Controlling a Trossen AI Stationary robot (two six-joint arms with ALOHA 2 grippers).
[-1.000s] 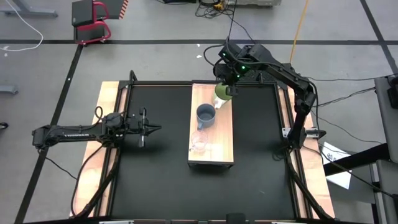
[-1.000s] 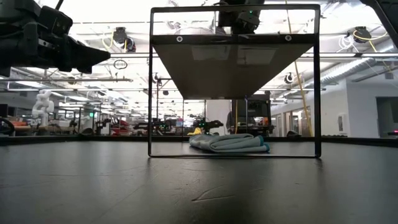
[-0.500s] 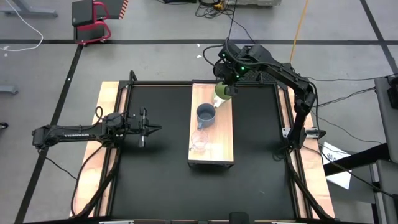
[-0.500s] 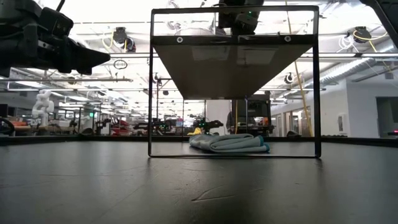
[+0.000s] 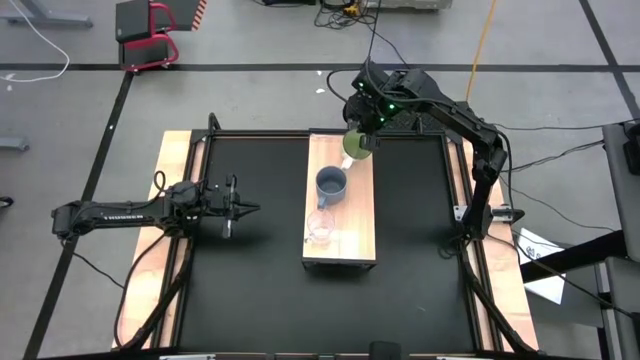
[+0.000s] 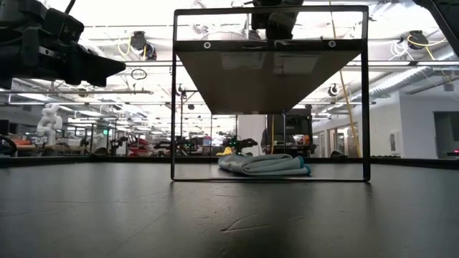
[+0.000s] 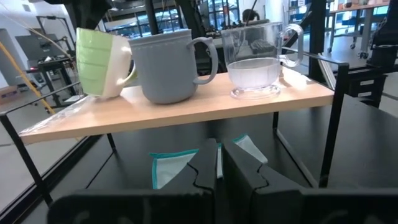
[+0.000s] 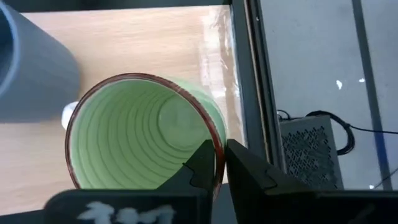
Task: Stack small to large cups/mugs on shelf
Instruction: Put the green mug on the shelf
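The wooden shelf (image 5: pixel 340 205) stands mid-table on a black frame. On it stand the clear glass cup (image 5: pixel 320 227) (image 7: pixel 255 62) at the near end and the blue-grey mug (image 5: pixel 331 184) (image 7: pixel 171 65) in the middle. My right gripper (image 5: pixel 362 128) (image 8: pixel 219 163) is shut on the lime-green mug (image 5: pixel 355 145) (image 7: pixel 102 62) at the shelf's far end. The mug is tilted. My left gripper (image 5: pixel 245 208) (image 7: pixel 217 168) is shut and empty, left of the shelf and above the table. My right gripper pinches the green mug's rim (image 8: pixel 214 146), one finger inside the mug and one outside. The fingers come from above, pointing down into the opening. The mug hangs tilted, its lower edge (image 7: pixel 107 96) at the shelf top; I cannot tell whether it touches.
A folded teal cloth (image 6: pixel 265 165) (image 7: pixel 168 169) lies on the table under the shelf. The shelf's black frame legs (image 6: pixel 173 93) stand at its corners. Light wooden strips (image 5: pixel 175 200) edge the black table.
My right gripper has gone a little toward the table's far edge and slightly up, still shut on the green mug, which has shifted with it at the shelf's far end.
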